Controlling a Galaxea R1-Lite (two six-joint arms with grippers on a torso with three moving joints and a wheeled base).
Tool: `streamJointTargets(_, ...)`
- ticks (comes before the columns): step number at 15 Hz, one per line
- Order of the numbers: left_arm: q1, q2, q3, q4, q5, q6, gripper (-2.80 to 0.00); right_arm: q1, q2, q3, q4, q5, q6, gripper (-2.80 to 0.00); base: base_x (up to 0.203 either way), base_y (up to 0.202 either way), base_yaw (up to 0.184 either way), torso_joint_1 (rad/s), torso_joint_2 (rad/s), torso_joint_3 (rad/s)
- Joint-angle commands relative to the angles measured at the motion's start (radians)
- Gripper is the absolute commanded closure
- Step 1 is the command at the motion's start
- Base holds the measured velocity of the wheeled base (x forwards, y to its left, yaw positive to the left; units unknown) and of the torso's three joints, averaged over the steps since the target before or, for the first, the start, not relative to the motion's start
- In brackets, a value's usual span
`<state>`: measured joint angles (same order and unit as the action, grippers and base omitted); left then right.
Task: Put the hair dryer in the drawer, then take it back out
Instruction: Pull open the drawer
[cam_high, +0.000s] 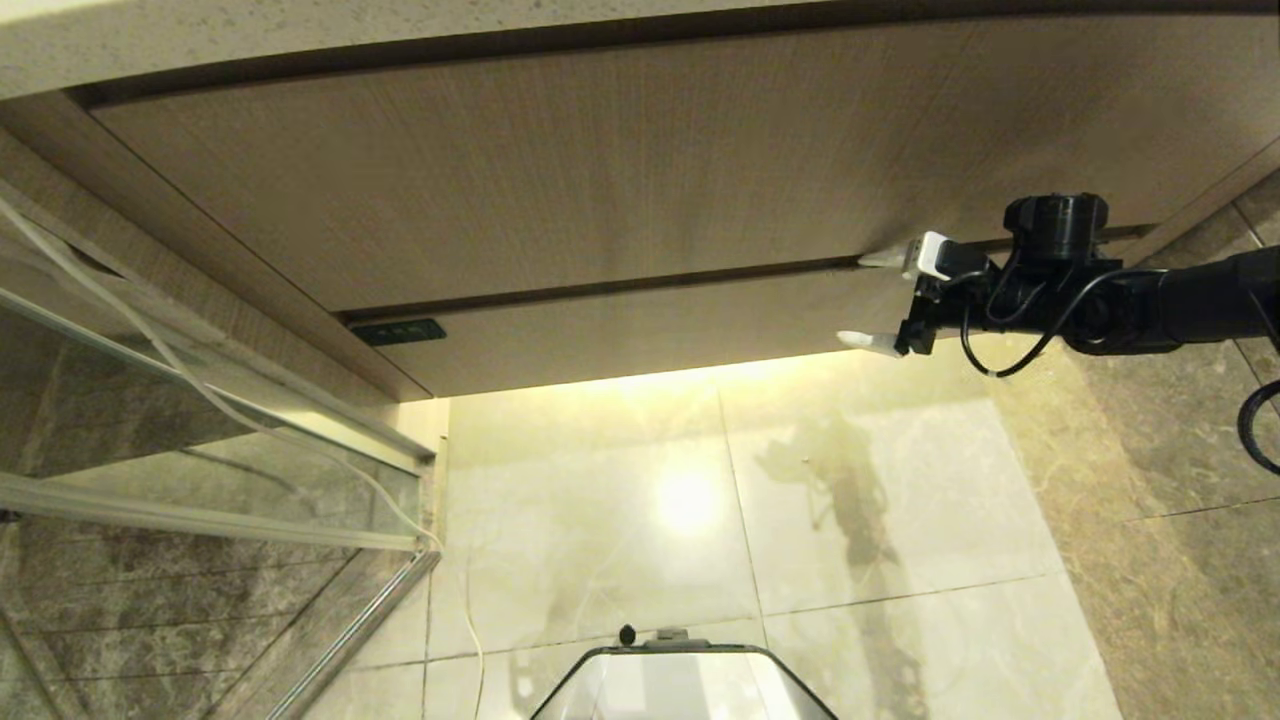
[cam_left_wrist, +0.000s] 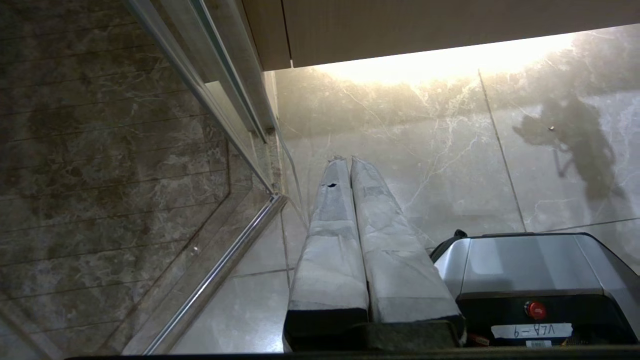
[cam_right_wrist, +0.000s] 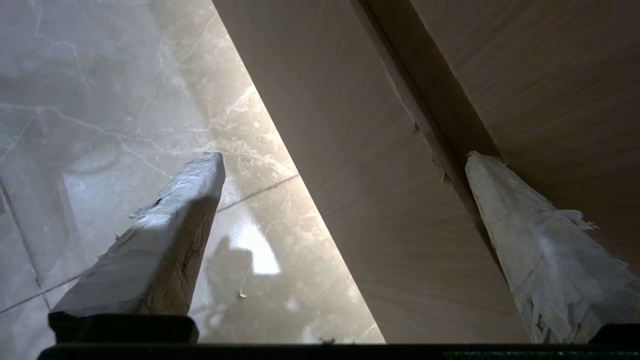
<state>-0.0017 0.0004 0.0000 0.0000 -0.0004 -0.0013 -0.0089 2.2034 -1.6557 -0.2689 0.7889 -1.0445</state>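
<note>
Fingers (cam_high: 866, 342) straddle drawer (cam_high: 640, 335) (spread wide)

**One legible label, upside down**

In the left wrist view a white strip label (cam_left_wrist: 531, 330) sits on the dark front face of the robot base (cam_left_wrist: 525, 260), just below a red button (cam_left_wrist: 535, 310). Its handwritten characters appear inverted and read roughly "VLA-9". Beneath it lies a smaller sticker, too small to read. On the drawer (cam_high: 640, 335) front, at its left end, the small dark label (cam_high: 398, 331) carries marks that cannot be made out.
</note>
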Motion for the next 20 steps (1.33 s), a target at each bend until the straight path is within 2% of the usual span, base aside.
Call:
streamJointTargets(1, 0.000, 0.000, 0.000, 0.000, 0.000, 0.000, 0.00, 0.000, -0.001, -0.001, -0.001, 0.006, -0.006, -2.80, 0.000, 0.000, 0.000, 0.000, 0.00, 0.000)
streamJointTargets(4, 0.000, 0.000, 0.002, 0.000, 0.000, 0.000, 0.00, 0.000, 0.002, -0.004, -0.007, 0.007, -0.007, -2.80, 0.000, 0.000, 0.000, 0.000, 0.00, 0.000)
streamJointTargets(7, 0.000, 0.000, 0.002, 0.000, 0.000, 0.000, 0.00, -0.002, 0.070, -0.050, -0.084, 0.013, -0.009, -2.80, 0.000, 0.000, 0.000, 0.000, 0.00, 0.000)
streamJointTargets(10, 0.000, 0.000, 0.002, 0.000, -0.001, 0.000, 0.00, -0.002, 0.076, -0.057, -0.084, 0.013, -0.009, -2.80, 0.000, 0.000, 0.000, 0.000, 0.00, 0.000)
streamJointTargets(14, 0.000, 0.000, 0.000, 0.000, 0.000, 0.000, 0.00, -0.001, 0.189, -0.163, -0.078, 0.002, -0.004, -2.80, 0.000, 0.000, 0.000, 0.000, 0.00, 0.000)
streamJointTargets(20, 0.000, 0.000, 0.000, 0.000, 0.000, 0.000, 0.00, -0.002, 0.174, -0.127, -0.042, -0.006, 0.021, -2.80, 0.000, 0.000, 0.000, 0.000, 0.00, 0.000)
